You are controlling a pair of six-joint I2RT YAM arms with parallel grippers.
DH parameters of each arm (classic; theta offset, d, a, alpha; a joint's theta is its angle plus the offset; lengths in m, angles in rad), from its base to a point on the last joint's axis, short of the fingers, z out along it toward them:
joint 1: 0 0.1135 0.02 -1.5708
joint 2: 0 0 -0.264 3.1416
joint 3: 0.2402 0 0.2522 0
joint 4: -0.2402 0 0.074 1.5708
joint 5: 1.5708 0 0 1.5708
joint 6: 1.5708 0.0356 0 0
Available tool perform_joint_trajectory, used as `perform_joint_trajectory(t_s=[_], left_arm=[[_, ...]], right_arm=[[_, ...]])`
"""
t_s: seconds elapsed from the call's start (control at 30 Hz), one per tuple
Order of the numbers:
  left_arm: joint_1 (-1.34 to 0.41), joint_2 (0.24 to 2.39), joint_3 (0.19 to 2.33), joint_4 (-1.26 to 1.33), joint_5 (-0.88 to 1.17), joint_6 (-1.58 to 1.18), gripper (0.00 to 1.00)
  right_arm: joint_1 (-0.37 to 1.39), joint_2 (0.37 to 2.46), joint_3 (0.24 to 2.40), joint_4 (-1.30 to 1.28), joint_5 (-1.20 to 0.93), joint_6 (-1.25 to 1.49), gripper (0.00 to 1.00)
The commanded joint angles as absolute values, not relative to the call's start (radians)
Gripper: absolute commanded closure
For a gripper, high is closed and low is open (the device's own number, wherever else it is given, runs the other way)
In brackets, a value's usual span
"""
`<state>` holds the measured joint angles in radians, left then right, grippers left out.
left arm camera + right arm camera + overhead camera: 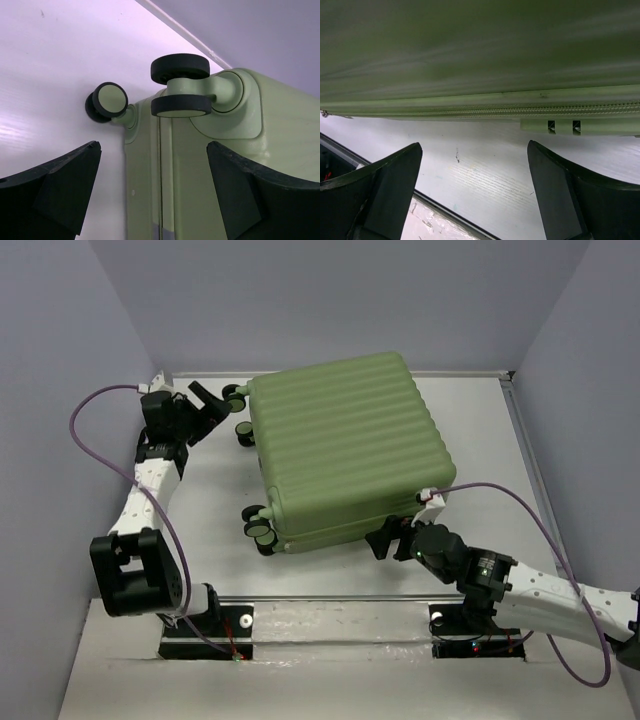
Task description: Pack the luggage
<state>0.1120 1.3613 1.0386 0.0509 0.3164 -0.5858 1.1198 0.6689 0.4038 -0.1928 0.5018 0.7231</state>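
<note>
Walls of pale lilac colour close the scene on three sides: left wall [60,340], back wall [330,290] and right wall [590,340]. Between them lies the white desk [200,530], with a fine ribbed grain in the right wrist view and a metal rail [340,598] along its near edge. The luggage [345,450] lies flat and closed in the middle of the frame, its ribbed shell up and its wheels [180,67] toward the left. The left claw [210,403], in the upper left, is wide open and holds nothing; it faces the wheels, apart from them. The right claw [392,538], in the lower right, is also wide open and empty, just beside the zipper [520,109].
</note>
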Motion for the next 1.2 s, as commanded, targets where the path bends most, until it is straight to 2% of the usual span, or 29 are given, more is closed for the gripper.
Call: perform_joint_trajectory(t_s=[0.0,0.4,0.63,0.7,0.93,1.03,1.1,1.13,1.17], left_arm=[[0.114,1.416,1.106,0.235,0.422,-0.63,0.01],[0.113,1.577,1.181,0.342,0.546,-0.672,0.01],[0.112,1.609,1.177,0.376,0.583,-0.709,0.11],[0.112,1.614,1.175,0.386,0.592,-0.719,0.17],[0.112,1.641,1.184,0.426,0.618,-0.768,0.52],[0.11,1.649,1.175,0.452,0.63,-0.79,0.59],[0.11,1.651,1.166,0.463,0.632,-0.793,0.72],[0.11,1.651,1.161,0.465,0.632,-0.792,0.87],[0.11,1.649,1.158,0.466,0.63,-0.788,0.94]], right_arm=[[1.112,0.661,0.396,-0.186,0.5,0.726,0.09],[1.112,0.65,0.321,-0.097,0.449,0.742,0.1],[1.112,0.644,0.319,-0.092,0.445,0.738,0.1],[1.112,0.646,0.319,-0.092,0.448,0.736,0.1],[1.112,0.641,0.318,-0.091,0.469,0.742,0.1],[1.112,0.632,0.31,-0.091,0.48,0.747,0.1],[1.112,0.63,0.311,-0.092,0.5,0.747,0.11],[1.112,0.632,0.313,-0.095,0.506,0.744,0.11],[1.103,0.634,0.316,-0.098,0.514,0.742,0.12]])
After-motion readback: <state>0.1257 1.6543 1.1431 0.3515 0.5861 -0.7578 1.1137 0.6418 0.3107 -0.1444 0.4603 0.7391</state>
